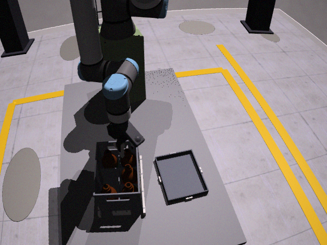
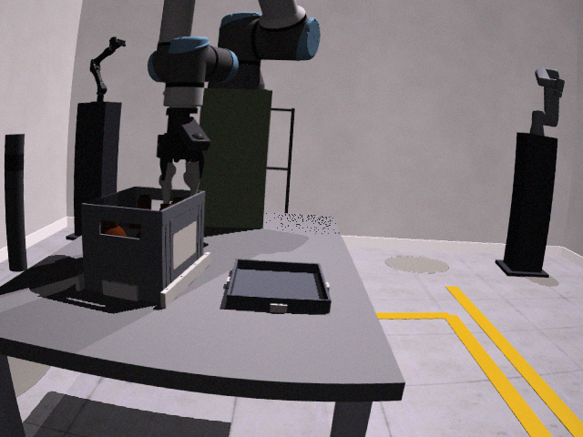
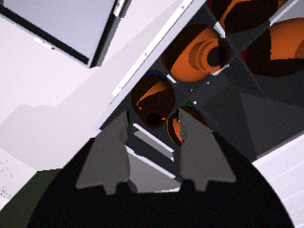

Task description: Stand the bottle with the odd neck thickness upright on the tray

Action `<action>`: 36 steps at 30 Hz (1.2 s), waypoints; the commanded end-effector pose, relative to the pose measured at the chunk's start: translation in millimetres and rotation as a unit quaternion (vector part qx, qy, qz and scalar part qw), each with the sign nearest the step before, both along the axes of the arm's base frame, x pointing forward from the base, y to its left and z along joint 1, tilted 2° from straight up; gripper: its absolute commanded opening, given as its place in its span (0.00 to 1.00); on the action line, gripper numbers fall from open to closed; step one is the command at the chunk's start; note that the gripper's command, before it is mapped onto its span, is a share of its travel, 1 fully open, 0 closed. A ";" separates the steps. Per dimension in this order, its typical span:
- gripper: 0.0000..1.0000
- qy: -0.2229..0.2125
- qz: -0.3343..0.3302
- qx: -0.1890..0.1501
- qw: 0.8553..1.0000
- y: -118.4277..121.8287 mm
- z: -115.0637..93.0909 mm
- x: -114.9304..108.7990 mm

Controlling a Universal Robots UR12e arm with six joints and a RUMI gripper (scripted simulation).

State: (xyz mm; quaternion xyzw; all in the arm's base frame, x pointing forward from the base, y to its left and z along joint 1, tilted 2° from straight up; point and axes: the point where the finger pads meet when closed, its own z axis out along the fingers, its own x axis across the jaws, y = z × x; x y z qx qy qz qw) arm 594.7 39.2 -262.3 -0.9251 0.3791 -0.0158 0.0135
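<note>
Gripper (image 2: 178, 187) dipped into the far end of the crate (image 2: 141, 244), fingers partly spread, nothing pinched.

Hanging straight down off the arm (image 1: 116, 87), fingertips just past the crate rim, straddling a divider btw the two far cells w/ a brown bottle (image 3: 153, 101) just beyond them in wrist view. Five brown bottles upright in the cells, necks up; another one (image 1: 128, 171) mid-row on the tray side, two at the near end. Can't tell which neck is the odd one from these views. Tray (image 1: 203, 181) just beside the crate on the grey surface (image 1: 200, 221), not touching it, nothing in it. Crate w/ pale strip along its tray-side bottom edge.
</note>
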 end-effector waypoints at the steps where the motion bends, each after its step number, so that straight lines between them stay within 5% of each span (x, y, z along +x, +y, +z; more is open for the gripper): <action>1: 0.38 -0.002 0.000 -0.001 1.000 -0.2 -0.1 2.8; 13: 0.38 -0.002 0.000 -0.001 1.000 -0.2 -0.1 2.8; 14: 0.00 -0.002 0.000 -0.001 1.000 -0.2 -0.1 2.8; 36: 0.00 -0.001 0.000 -0.001 1.000 -0.1 -0.1 2.6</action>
